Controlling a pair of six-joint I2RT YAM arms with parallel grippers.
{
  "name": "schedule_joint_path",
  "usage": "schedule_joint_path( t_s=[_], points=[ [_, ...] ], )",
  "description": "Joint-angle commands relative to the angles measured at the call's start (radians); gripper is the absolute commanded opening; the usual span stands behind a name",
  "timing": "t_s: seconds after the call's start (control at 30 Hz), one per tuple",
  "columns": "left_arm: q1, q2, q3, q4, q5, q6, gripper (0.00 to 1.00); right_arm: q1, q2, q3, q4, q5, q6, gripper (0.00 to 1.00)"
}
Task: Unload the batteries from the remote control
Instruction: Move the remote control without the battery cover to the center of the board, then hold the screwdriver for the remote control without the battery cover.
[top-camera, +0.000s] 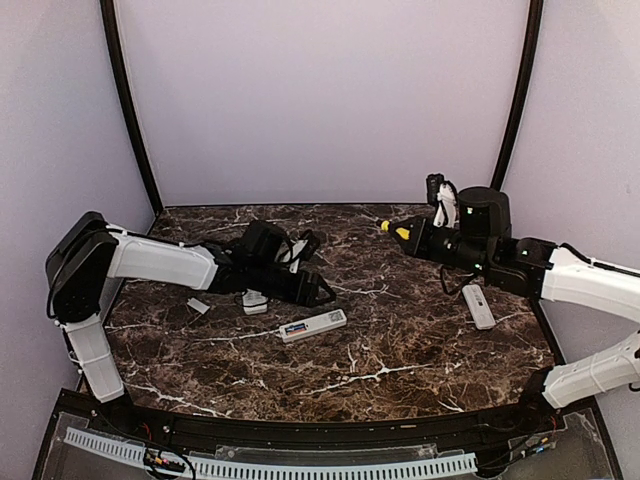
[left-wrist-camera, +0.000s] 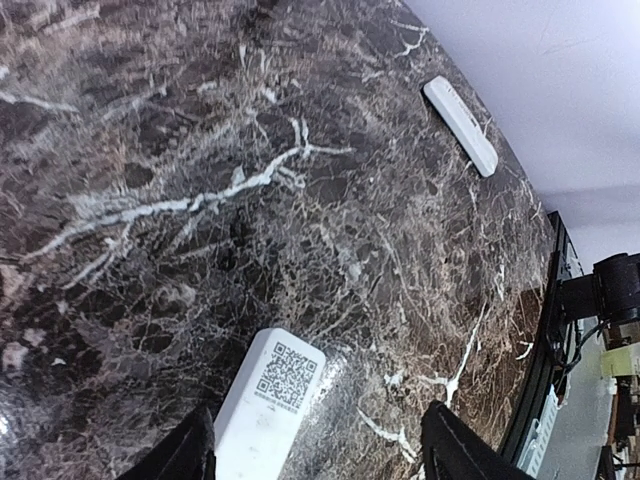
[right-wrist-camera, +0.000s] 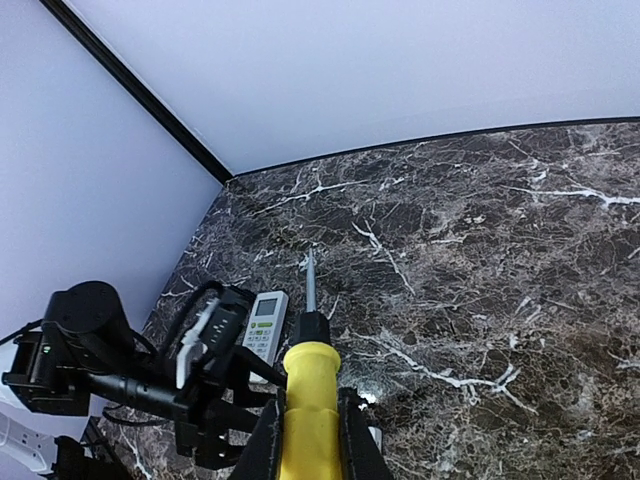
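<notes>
A white remote control (top-camera: 313, 325) lies back-up at the table's middle, with small blue and red batteries (top-camera: 295, 328) showing in its open bay. My left gripper (top-camera: 318, 293) hovers just behind it. In the left wrist view the remote's end with a QR code (left-wrist-camera: 270, 400) sits between the spread fingers, nearer the left fingertip (left-wrist-camera: 190, 455); the left gripper (left-wrist-camera: 325, 460) is open and holds nothing. My right gripper (top-camera: 410, 238) is raised at the back right, shut on a yellow-handled screwdriver (right-wrist-camera: 312, 400) whose shaft (right-wrist-camera: 309, 275) points left.
A second white remote (top-camera: 478, 306) lies under the right arm, also seen far off as a remote (left-wrist-camera: 460, 125). A third remote (right-wrist-camera: 262, 325), buttons up, rests by the left arm's wrist (top-camera: 255, 302). A small white cover (top-camera: 198, 306) lies at the left.
</notes>
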Motion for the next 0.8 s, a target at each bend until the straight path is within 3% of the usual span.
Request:
schedule_joint_path(
  t_s=[0.0, 0.43, 0.77],
  points=[
    [-0.005, -0.126, -0.091, -0.038, -0.074, 0.096, 0.71, -0.006, -0.017, -0.014, -0.057, -0.006, -0.011, 0.00],
    [-0.004, -0.294, -0.398, -0.017, -0.165, 0.099, 0.74, 0.072, 0.093, 0.000, -0.143, -0.093, 0.022, 0.00],
    [-0.004, -0.274, -0.419, 0.042, -0.156, 0.189, 0.75, 0.133, 0.195, 0.038, -0.125, -0.105, 0.053, 0.00]
  ],
)
